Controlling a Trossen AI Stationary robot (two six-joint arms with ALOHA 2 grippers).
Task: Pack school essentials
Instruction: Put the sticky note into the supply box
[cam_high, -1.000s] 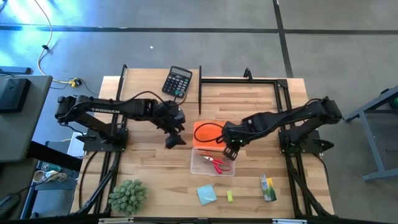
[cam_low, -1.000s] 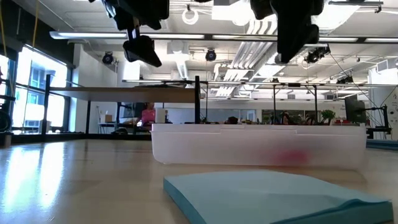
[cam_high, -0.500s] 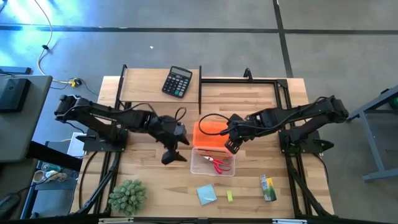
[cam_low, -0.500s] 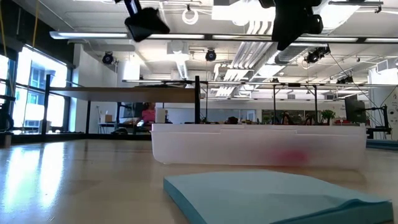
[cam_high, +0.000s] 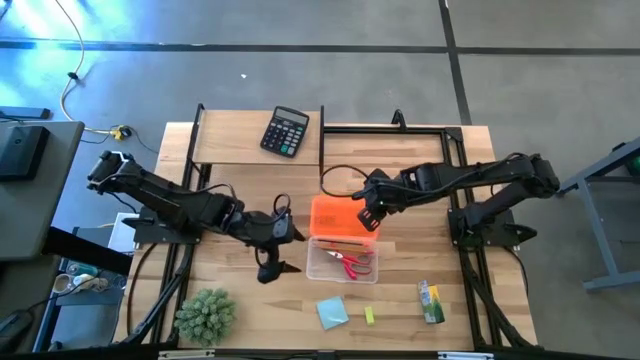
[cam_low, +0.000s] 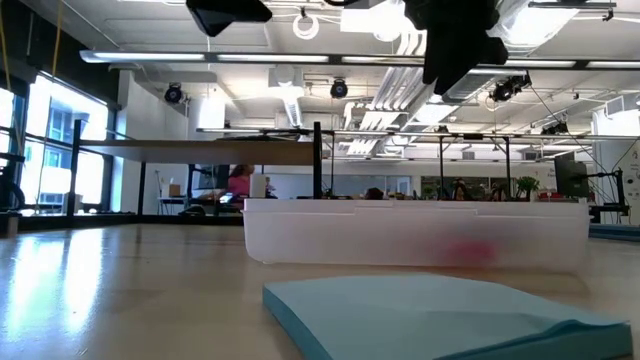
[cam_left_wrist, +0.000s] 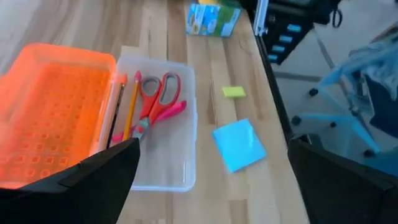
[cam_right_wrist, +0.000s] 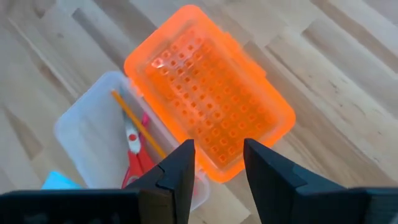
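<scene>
**Scissors boxed, loose items waiting**

We see the red-handled scissors and a pencil already inside the clear box, with its orange lid at 12 o'clock. The blue notepad, yellow block and packet lie outside. Our left gripper hovers wide open and empty, the right one part open and empty; we should approach the notepad low, by an edge.

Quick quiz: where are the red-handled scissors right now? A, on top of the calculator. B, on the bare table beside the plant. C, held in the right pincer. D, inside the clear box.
D: the red-handled scissors lie inside the clear box, beside the pencils.
</scene>
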